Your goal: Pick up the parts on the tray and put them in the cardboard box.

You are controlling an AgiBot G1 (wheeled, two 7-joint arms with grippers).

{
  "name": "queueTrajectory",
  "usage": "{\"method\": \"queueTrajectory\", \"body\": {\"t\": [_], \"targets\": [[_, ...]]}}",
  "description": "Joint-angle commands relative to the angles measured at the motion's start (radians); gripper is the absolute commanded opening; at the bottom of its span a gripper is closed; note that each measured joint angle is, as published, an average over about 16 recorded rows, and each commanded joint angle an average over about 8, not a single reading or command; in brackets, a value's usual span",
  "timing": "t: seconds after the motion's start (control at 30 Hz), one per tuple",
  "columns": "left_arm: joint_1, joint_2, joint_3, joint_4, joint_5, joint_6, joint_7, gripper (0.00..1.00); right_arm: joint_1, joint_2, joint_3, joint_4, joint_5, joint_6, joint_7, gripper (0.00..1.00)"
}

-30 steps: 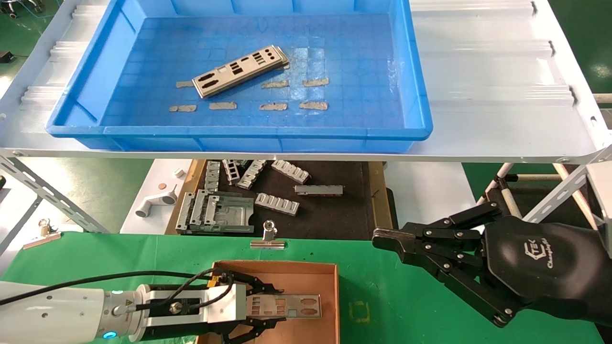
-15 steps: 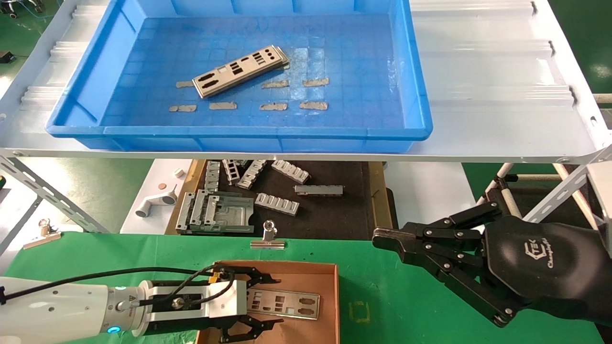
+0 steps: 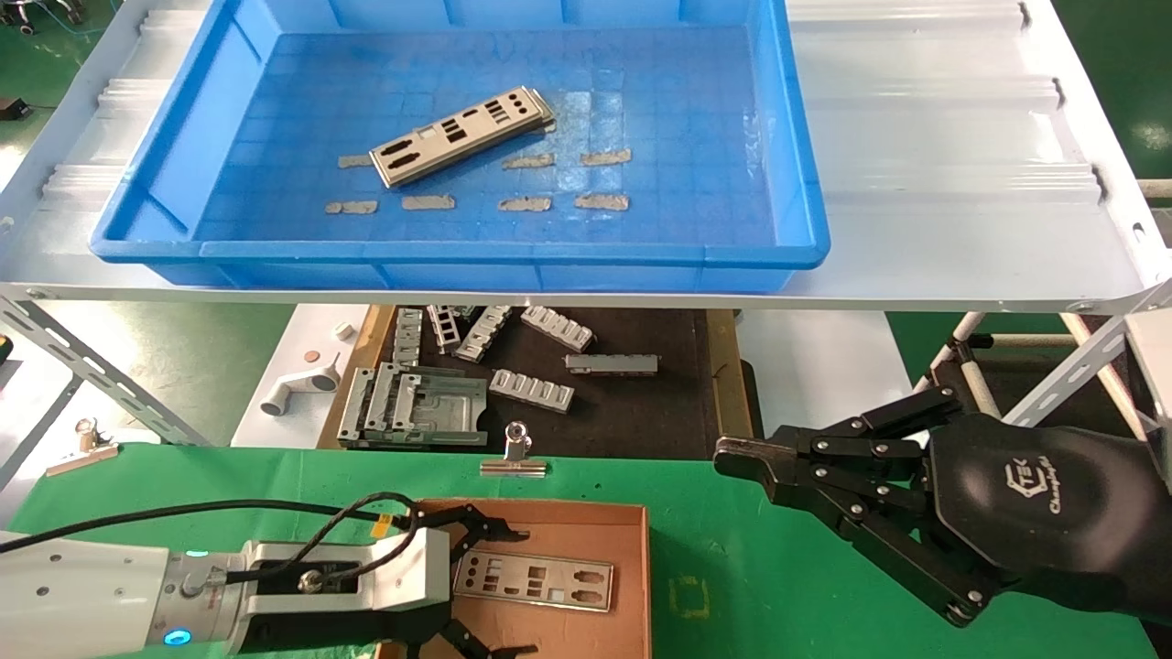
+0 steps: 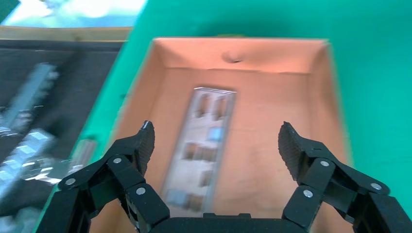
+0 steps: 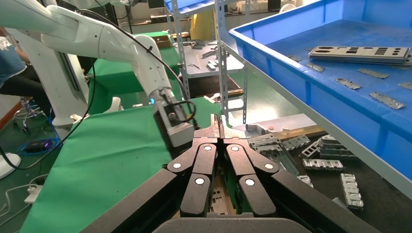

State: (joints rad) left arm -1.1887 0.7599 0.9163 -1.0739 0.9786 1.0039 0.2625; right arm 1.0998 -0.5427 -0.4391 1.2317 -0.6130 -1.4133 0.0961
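One silver-grey part [image 3: 462,135] lies slantwise on the floor of the blue tray [image 3: 458,249], up on the white shelf; the right wrist view also shows this part [image 5: 359,53] and the tray [image 5: 291,82]. Another part [image 3: 534,581] lies flat inside the cardboard box [image 3: 641,549] on the green cloth. My left gripper [image 3: 517,593] hovers open over the box's left end, its fingers apart on either side of that part [image 4: 199,150] and not touching it. Inside the box [image 4: 243,56] the left gripper [image 4: 216,133] holds nothing. My right gripper [image 3: 728,453] hangs shut and empty to the right of the box, fingertips pressed together [image 5: 218,121].
Tan tape strips [image 3: 522,203] dot the tray floor. Below the shelf, a dark mat [image 3: 641,412] carries ribbed grey brackets [image 3: 531,389]. A binder clip [image 3: 515,453] stands just behind the box. Green cloth [image 3: 778,595] stretches between the box and the right arm.
The left gripper opened and let go of the part, which lies flat on the box floor. The gripper then rose a little. The right arm stayed still.
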Motion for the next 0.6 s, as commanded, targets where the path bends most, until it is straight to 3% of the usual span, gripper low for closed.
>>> {"method": "queueTrajectory", "body": {"t": [0.03, 0.6], "targets": [[0.003, -0.002, -0.014, -0.003, -0.007, 0.009, -0.011, 1.0, 0.0, 0.0, 0.0, 0.0, 0.0, 0.0, 0.0, 1.0], [0.037, -0.047, -0.206, -0.067, -0.081, 0.157, -0.146, 1.0, 0.0, 0.0, 0.0, 0.0, 0.0, 0.0, 0.0, 1.0]]}}
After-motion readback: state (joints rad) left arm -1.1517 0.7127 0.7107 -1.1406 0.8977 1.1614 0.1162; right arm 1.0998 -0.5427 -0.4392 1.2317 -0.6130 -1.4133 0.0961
